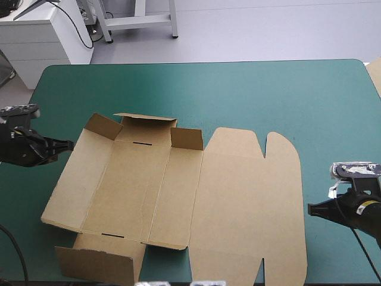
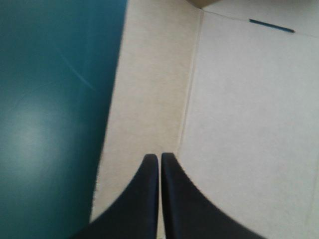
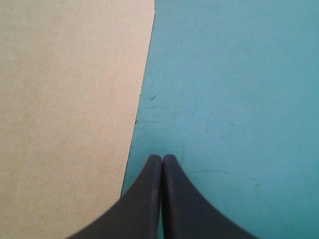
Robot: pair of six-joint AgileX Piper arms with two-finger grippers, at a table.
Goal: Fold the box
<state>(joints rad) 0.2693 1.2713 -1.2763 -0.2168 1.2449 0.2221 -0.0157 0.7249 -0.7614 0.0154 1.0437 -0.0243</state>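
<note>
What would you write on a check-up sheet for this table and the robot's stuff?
Surface: teal-green cover, lying flat.
Job's things: brown box, unfolded; far flaps raised, lid flat on the right.
Clutter: edge of pale board at the table's right edge.
Grippers: left tool shut, at the box's left panel; right tool shut, beside the lid's right edge.
Cables: nothing seen across the box.
Surroundings: nothing seen over the table.

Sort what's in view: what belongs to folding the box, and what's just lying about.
For the job: the box, flat with some walls raised; the left gripper, shut, at its left side; the right gripper, shut, beside its right edge.
Lying about: a pale board edge by the far right corner of the table.
</note>
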